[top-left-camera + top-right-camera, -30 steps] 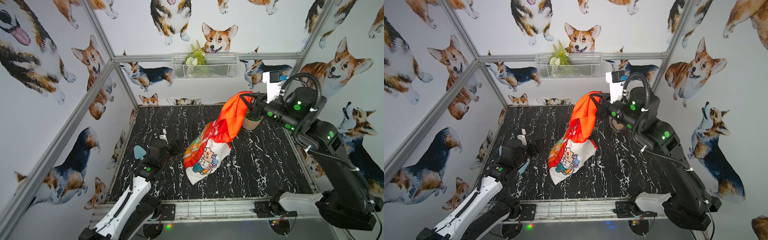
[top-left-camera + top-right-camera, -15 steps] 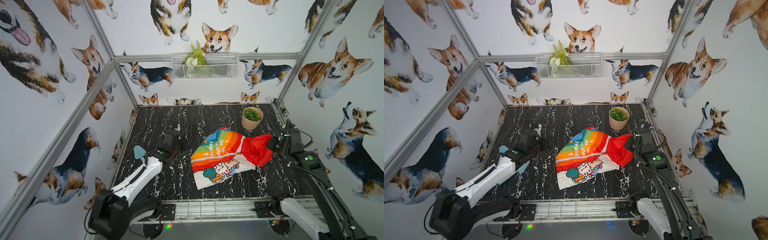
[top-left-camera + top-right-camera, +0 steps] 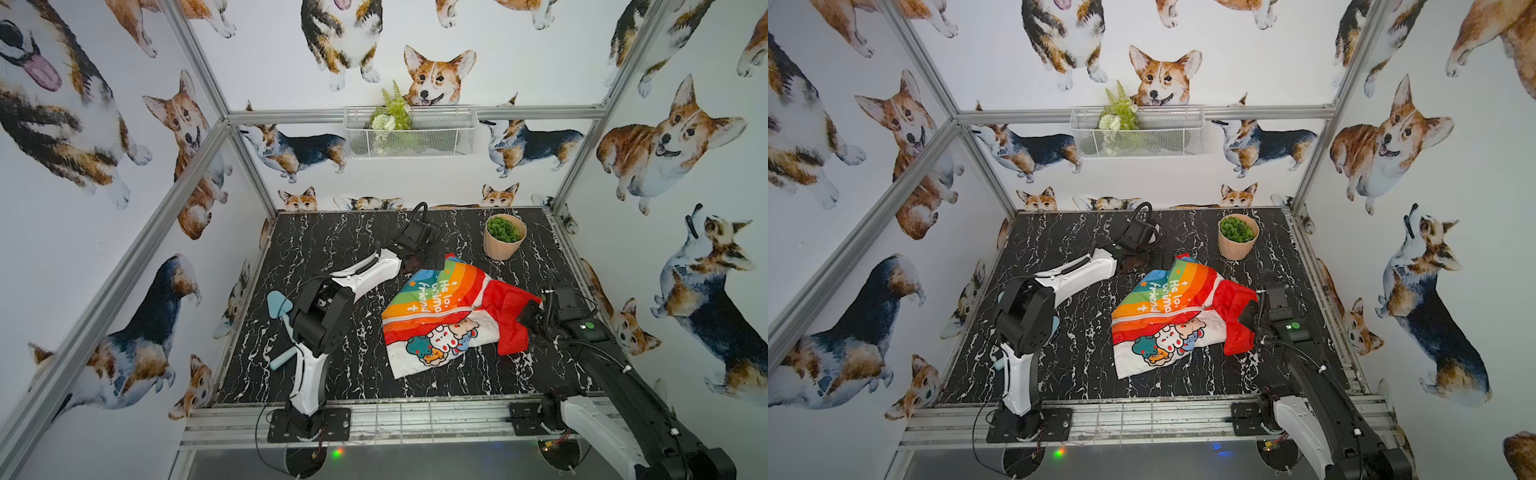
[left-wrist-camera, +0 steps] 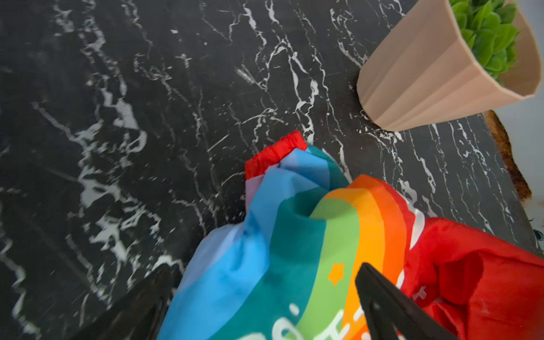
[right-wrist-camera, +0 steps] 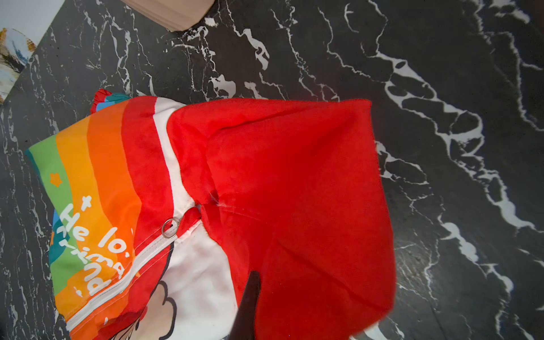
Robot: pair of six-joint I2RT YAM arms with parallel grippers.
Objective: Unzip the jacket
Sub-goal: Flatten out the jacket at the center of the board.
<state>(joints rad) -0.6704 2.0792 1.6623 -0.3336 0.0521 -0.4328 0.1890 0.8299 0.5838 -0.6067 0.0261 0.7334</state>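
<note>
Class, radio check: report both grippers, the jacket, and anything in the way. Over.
Left gripper open, over rainbow half. Right gripper shut on jacket hood. Zip closed. Plant pot stands clear.

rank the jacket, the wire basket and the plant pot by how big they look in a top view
1. jacket, clearly largest
2. wire basket, wide but shallow, on the back wall
3. plant pot, smallest

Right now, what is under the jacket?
The jacket lies on the black marbled table. Anything else beneath the cloth is covered, so I cannot tell.
</note>
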